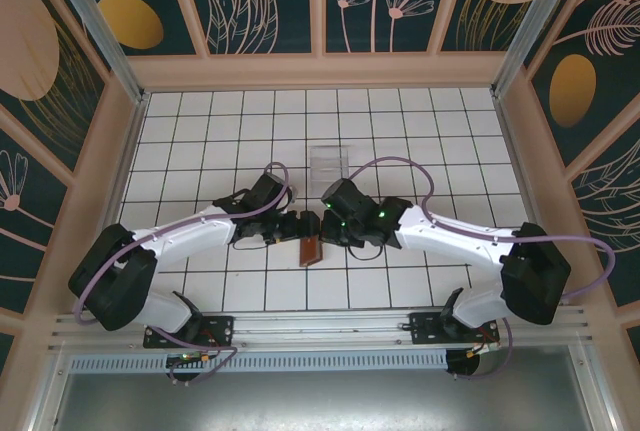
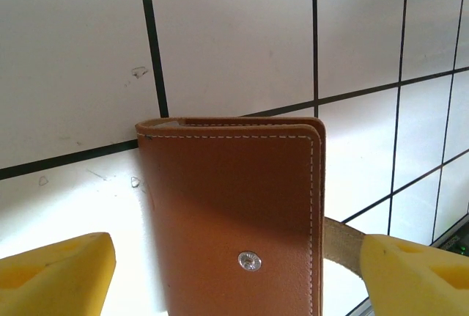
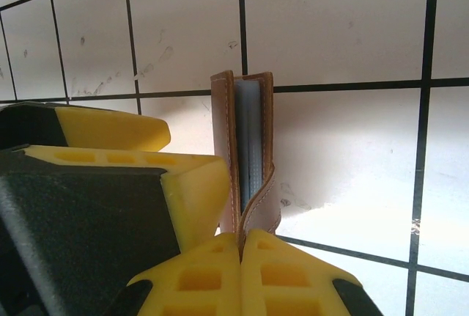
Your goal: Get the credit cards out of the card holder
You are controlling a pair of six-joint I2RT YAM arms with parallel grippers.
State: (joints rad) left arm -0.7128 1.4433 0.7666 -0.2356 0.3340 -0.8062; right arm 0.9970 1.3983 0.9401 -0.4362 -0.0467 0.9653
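One white tiled table [image 1: 200, 121] beneath everything, with the brown card holder [image 1: 311, 249] near its middle, closer to the arm bases than to the far wall. Saw the left arm [image 1: 170, 236] reaching in from the holder's left and the right arm [image 1: 460, 236] from its right, both bent low and meeting at it. Noted a clear acrylic stand [image 1: 328, 161] beyond the holder, well apart from it. Found the left gripper [image 2: 234, 272] spread wide around the holder's stitched cover, with one yellow pad [image 2: 55, 272] clear of the leather and the other just beside the strap tab [image 2: 338, 243]. Found the right gripper [image 3: 240, 246] pressed shut at the holder's near end, clamping the leather where the tab curves in. Saw the holder closed and edge-on from the right wrist, covers close together. Made out grey-blue edges [image 3: 249, 140] packed between those covers; could not tell cards from lining. Spotted a small silver snap stud [image 2: 249, 260] low on the cover.
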